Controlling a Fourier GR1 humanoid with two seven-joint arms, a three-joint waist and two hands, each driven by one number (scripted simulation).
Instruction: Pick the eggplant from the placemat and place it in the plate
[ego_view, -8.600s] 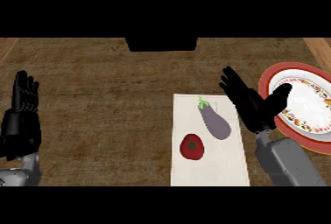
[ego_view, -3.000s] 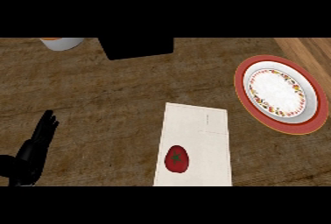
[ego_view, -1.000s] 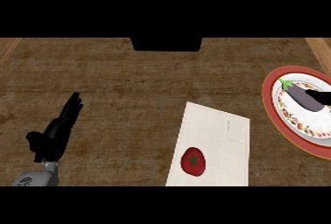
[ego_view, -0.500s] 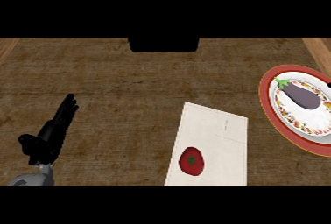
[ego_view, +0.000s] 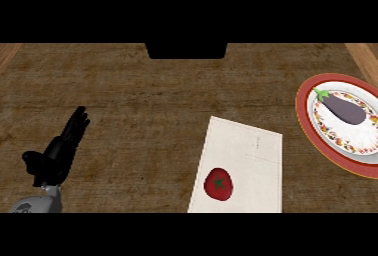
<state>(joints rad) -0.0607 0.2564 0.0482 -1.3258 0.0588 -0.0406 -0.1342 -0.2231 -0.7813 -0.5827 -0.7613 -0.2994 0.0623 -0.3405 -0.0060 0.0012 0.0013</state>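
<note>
Lying on round red-rimmed plate (ego_view: 308, 120): glossy oblong eggplant (ego_view: 344, 109).

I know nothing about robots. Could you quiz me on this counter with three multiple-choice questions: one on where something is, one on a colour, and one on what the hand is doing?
1. Where does the eggplant lie?
A. on the placemat
B. on the plate
C. in a bowl

2. What colour is the thing lying on the placemat?
A. red
B. yellow
C. purple

3. How is the left hand?
A. curled into a fist
B. open, holding nothing
C. pinching the placemat

Answers:
1 B: the eggplant rests on the plate's white middle, at the view's right.
2 A: a red tomato sits on the placemat's lower part.
3 B: its fingers are straight, at the view's lower left, apart from everything else.
</note>
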